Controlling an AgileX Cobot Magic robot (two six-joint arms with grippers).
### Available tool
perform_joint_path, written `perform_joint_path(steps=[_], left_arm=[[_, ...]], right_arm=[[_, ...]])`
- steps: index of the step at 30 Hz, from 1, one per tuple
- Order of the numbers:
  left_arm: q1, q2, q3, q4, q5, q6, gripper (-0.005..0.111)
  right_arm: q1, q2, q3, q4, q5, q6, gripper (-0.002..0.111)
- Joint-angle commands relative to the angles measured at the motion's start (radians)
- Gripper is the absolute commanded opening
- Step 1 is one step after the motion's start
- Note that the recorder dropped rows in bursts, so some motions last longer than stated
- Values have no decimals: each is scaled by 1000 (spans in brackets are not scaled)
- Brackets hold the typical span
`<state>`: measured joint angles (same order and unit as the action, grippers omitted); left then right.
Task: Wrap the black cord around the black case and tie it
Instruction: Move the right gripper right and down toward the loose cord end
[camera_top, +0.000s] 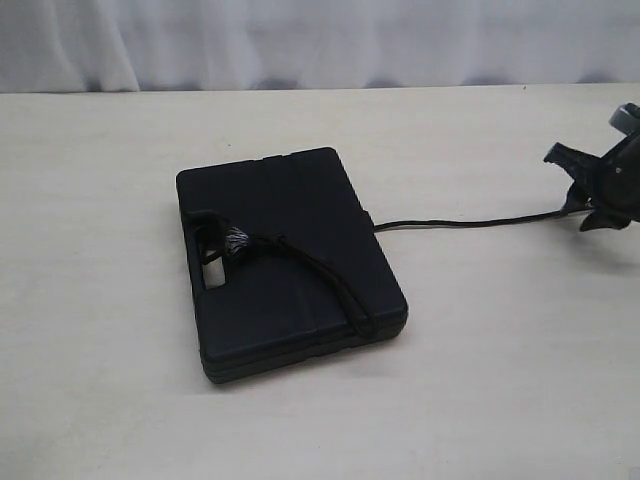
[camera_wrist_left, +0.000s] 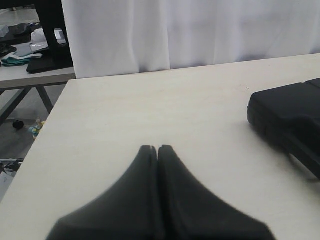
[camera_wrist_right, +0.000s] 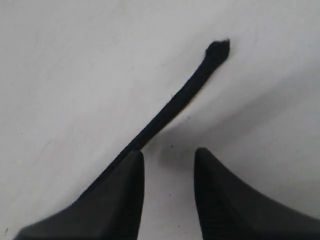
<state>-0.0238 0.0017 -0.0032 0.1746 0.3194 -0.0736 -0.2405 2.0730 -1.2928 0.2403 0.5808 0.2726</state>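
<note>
Matte black case (camera_top: 290, 260), black braided cord (camera_top: 470, 222) with a whitish frayed tuft (camera_top: 236, 240), pale cream counter (camera_top: 100, 350), white curtain (camera_top: 300, 40)

A pale wooden table (camera_top: 100, 400) is backed by a white pleated curtain (camera_top: 320, 40), and past its far corner the left wrist view shows a second grey-legged table (camera_wrist_left: 30, 77) carrying white and teal clutter (camera_wrist_left: 42, 36), with a small caster wheel (camera_wrist_left: 18, 125) on the floor below.
</note>
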Motion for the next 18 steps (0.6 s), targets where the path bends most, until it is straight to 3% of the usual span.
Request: perform_joint_path(steps=[1, 4, 10, 18], left_arm=[[-5, -2, 3, 0, -4, -9, 0], [-5, -2, 3, 0, -4, -9, 0], [-5, -2, 3, 0, 0, -9, 0], [-5, -2, 3, 0, 0, -9, 0]], right_arm=[[-2, 30, 3, 74, -69, 2, 32], [-2, 60, 3, 129, -118, -11, 32], [82, 111, -8, 449, -158, -375, 32], [282, 194, -164, 401, -31, -508, 32]])
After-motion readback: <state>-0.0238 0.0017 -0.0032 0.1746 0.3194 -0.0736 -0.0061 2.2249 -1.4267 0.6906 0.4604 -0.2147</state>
